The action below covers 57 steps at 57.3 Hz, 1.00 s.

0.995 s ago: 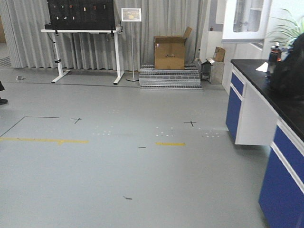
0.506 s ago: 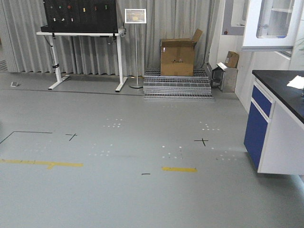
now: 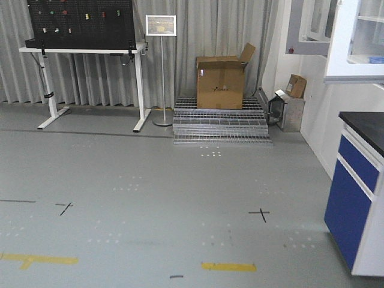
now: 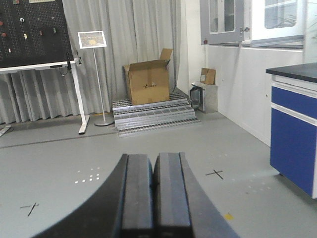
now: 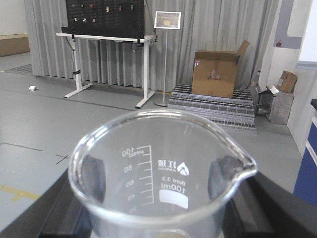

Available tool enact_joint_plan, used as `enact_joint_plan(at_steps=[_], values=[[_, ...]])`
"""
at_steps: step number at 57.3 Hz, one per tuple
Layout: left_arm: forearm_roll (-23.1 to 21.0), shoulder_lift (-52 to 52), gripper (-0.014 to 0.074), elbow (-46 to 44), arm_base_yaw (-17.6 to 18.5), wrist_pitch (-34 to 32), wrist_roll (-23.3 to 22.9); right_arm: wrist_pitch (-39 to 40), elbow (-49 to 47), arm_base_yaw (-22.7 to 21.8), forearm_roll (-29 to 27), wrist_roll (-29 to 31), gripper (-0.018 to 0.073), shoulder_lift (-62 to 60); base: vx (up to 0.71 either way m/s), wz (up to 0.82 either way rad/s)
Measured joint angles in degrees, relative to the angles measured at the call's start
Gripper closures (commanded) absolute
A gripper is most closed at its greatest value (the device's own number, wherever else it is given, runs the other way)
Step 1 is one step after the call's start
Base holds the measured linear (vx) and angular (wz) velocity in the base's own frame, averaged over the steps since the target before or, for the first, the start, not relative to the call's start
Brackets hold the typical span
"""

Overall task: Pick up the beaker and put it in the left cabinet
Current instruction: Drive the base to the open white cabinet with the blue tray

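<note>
The beaker (image 5: pixel 163 173) is clear glass with a spout and white 100 ml markings. It fills the right wrist view, upright, with my right gripper (image 5: pixel 159 198) shut on it and a dark finger (image 5: pixel 96 178) pressing each side. My left gripper (image 4: pixel 153 171) is shut with nothing in it, hanging over bare floor. Two pale wall cabinets with window-panelled doors hang at the upper right: a white one (image 3: pixel 355 42) with a shelf showing and a grey-framed one (image 3: pixel 309 27) behind it. Which of them is the left cabinet I cannot tell. Neither gripper shows in the front view.
A blue-fronted base cabinet (image 3: pixel 354 210) with a black countertop stands at the right. Ahead are a cardboard box (image 3: pixel 220 81) on metal grating (image 3: pixel 221 126), a sign stand (image 3: pixel 162 72), a white-legged table (image 3: pixel 84 54) with a black pegboard, and a small box (image 3: pixel 290 105) by the wall.
The front view has advanced over the floor: the floor marks slid down the frame, the box and wall cabinets grew, and most of the countertop with its dark objects left the frame at the right.
</note>
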State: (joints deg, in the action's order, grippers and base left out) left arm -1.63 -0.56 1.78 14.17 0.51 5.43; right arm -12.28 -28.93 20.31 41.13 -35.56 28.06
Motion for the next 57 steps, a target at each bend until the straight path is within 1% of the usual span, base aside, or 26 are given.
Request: enact_joint_plan(at_steps=[57], values=[[0.0,0.0,0.0596,0.0,0.0,0.0,0.0,0.0,0.0,0.0,0.0,0.0,0.0565,0.0,0.77,-0.04]])
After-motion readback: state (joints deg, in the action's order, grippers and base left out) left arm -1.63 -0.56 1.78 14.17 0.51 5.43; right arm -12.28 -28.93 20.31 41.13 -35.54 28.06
